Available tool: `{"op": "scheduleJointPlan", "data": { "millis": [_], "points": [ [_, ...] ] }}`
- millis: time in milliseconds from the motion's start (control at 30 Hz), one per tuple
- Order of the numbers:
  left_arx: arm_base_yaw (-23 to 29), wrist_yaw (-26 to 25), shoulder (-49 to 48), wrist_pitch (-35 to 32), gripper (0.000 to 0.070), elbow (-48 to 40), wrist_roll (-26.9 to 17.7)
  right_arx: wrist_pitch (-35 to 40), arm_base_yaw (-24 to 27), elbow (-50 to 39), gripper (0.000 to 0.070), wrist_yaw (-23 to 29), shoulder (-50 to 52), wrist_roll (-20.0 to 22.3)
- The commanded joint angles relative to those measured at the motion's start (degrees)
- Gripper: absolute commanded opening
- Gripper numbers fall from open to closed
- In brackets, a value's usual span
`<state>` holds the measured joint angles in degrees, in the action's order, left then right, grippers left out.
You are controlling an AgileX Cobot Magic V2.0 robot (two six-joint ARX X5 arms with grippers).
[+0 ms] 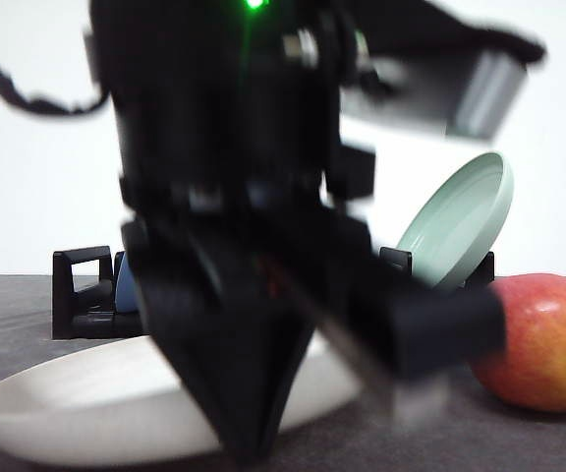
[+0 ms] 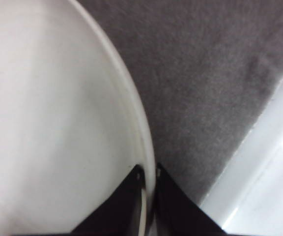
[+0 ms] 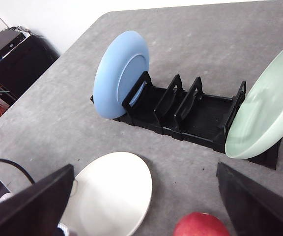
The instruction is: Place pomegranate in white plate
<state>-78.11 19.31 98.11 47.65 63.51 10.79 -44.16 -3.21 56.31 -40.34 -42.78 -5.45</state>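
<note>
Pomegranate (image 1: 543,342) on table, unheld | left gripper (image 2: 145,178) pinching white plate (image 2: 58,123) rim | right gripper (image 3: 146,196) — jaws spread

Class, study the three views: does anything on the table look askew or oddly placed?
Yes: the white plate sits tilted in the front view, not flat, because the left gripper pinches its rim. The pomegranate lies apart on the table.

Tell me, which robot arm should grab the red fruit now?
Probably the right. The right gripper hangs open above the pomegranate, fingers spread either side. The left gripper is pinched on the white plate's rim, so it's busy.
</note>
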Motion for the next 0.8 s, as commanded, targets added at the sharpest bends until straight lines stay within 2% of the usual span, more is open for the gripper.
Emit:
{"op": "scheduleJointPlan", "data": {
  "millis": [0, 33, 100, 233, 267, 300, 367, 533, 767],
  "points": [
    [-0.73, -0.70, 1.85, -0.49, 0.0003, 0.63, 1.53, 0.20, -0.03, 1.07, 0.0591, -0.20, -0.26, -0.59],
    [-0.74, -0.69, 2.17, -0.72, 0.0018, 0.63, 1.54, 0.05, -0.03, 1.07, 0.0591, -0.19, -0.26, -0.59],
    [-0.72, -0.67, 2.27, -1.04, 0.0112, 0.63, 1.59, -0.42, -0.03, 1.07, 0.0591, -0.19, -0.26, -0.58],
    [-0.43, 0.18, 1.90, -1.45, 0.0491, 0.71, 2.69, -1.77, -0.03, 1.05, 0.0591, -0.19, -0.28, -0.57],
    [-0.30, 0.60, 1.70, -1.45, 0.0566, 0.72, 3.18, -2.08, -0.03, 1.05, 0.0591, -0.20, -0.28, -0.57],
    [-0.19, 0.78, 1.48, -1.46, 0.0607, 0.73, 3.66, -2.41, -0.04, 1.05, 0.0591, -0.20, -0.28, -0.57],
    [0.14, 0.81, 0.55, -1.39, 0.0642, 0.74, 4.65, -3.23, -0.05, 1.05, 0.0591, -0.20, -0.27, -0.56],
    [0.79, 0.81, -5.18, -0.18, 0.0641, 0.74, 7.15, -5.61, -0.07, 1.05, 0.0591, -0.20, -0.28, -0.41],
    [0.90, 0.81, -19.92, 0.84, 0.0637, 0.74, 7.99, -10.25, -1.86, 1.03, 0.0591, -0.16, -1.16, 0.80]
  ]
}}
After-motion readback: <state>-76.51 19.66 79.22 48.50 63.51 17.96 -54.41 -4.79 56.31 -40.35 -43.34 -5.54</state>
